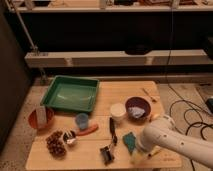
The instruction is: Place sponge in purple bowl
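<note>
My gripper [139, 148] is low at the table's [120, 91] front right, mostly hidden by my arm [165, 142], grip state can't tell; sponge [129, 141] lies just left of it, purple bowl [143, 102] further back, apart

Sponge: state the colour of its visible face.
Teal-green, in the camera view. The sponge is right by the gripper, near the table's front edge.
</note>
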Controlling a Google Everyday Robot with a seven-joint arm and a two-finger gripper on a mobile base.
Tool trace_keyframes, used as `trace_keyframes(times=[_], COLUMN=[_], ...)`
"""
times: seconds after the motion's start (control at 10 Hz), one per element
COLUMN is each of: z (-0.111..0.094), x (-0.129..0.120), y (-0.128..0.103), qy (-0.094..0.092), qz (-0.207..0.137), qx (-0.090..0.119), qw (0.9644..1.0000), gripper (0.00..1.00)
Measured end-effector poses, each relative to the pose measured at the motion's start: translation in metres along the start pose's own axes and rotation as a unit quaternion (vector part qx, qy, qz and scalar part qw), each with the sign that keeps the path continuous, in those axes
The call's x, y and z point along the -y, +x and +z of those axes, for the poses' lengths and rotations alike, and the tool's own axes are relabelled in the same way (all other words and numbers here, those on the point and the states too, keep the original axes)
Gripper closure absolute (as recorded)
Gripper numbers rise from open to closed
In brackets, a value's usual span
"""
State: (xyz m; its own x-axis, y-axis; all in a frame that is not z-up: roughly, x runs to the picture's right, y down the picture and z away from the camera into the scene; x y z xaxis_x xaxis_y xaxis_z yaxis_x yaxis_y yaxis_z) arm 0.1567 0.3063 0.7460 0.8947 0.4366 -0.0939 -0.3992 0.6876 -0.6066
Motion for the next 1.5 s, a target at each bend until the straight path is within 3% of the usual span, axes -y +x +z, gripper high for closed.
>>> trace_keyframes(times=[0.6,0.9,1.0,1.1,1.4,1.5], z=[0.016,0.02,0.02,0.017,-0.019,-0.04], x=[0.01,0.01,0.008,0.007,0.009,0.011], y=[-0.009,-0.02,-0.027,-0.029,-0.049,-0.058], qy=[0.019,0.02,0.012,0.012,0.027,0.031], qz=[0.003,-0.009,-0.013,-0.02,-0.059,-0.071], qx=[-0.002,0.002,0.004,-0.002,-0.019,-0.019], qw=[0.9998,0.9998,0.9998,0.9997,0.9977,0.9968], gripper=[0.21,0.47,0.61,0.69,0.97,1.0])
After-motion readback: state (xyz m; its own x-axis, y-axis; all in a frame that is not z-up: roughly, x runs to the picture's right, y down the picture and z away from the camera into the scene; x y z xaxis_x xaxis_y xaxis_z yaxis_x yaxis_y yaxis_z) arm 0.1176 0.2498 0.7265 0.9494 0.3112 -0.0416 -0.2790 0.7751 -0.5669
